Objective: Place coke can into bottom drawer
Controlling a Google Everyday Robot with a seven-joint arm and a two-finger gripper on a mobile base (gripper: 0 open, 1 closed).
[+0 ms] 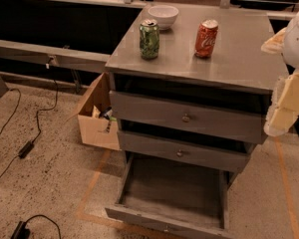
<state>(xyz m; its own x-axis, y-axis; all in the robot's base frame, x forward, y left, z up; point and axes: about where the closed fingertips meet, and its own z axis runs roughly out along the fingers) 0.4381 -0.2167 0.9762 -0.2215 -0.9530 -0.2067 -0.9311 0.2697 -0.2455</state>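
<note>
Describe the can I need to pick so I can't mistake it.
Start at the grey drawer cabinet, with the claw by its right edge; two cans stand upright on its top. The coke can is the one nearer the claw, right of the white bowl: red-orange with white script, unlike the green can beside it.

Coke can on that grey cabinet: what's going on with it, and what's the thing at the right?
That is a robot's gripper, at the right edge of the view beside the cabinet, well apart from the coke can. The can stands upright on the cabinet top, near a green can and a white bowl. The bottom drawer is pulled open and looks empty, so the can is not yet in it.
</note>
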